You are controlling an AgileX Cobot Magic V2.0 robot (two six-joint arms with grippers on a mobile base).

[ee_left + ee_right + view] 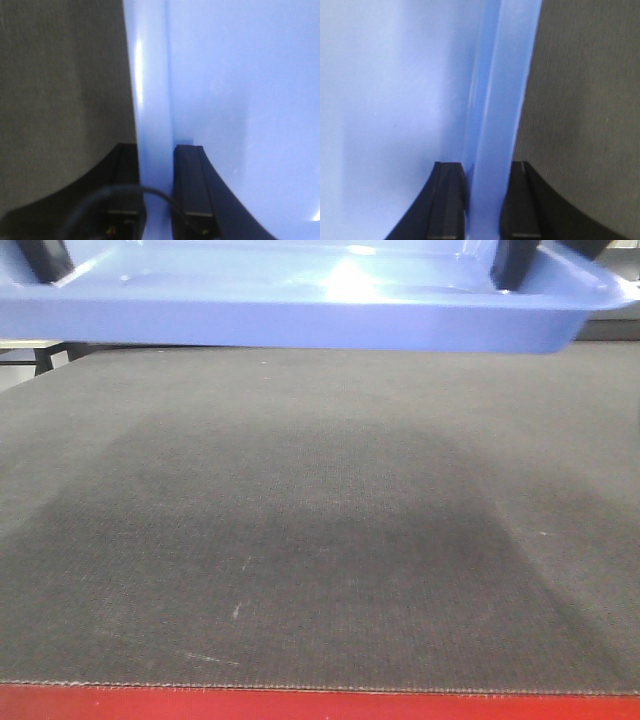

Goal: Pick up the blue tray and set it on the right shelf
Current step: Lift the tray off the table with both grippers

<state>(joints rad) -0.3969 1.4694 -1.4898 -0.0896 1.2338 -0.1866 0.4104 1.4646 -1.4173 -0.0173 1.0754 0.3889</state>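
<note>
The blue tray (pixel 300 310) hangs in the air above the dark grey mat (pixel 320 540), filling the top of the front view. My left gripper (pixel 156 150) is shut on the tray's left rim (pixel 152 100), one finger (pixel 189 175) inside the tray, the other outside. My right gripper (pixel 484 167) is shut on the tray's right rim (pixel 497 100) in the same way, inner finger (pixel 447 195) over the tray floor. In the front view both show only as dark fingers (pixel 515 262) at the tray's ends. The right shelf is out of view.
A dark grey mat covers the table beneath the tray, with a red table edge (pixel 320 705) along the near side. Past the mat's far left corner stands a bit of dark framing (pixel 40 358).
</note>
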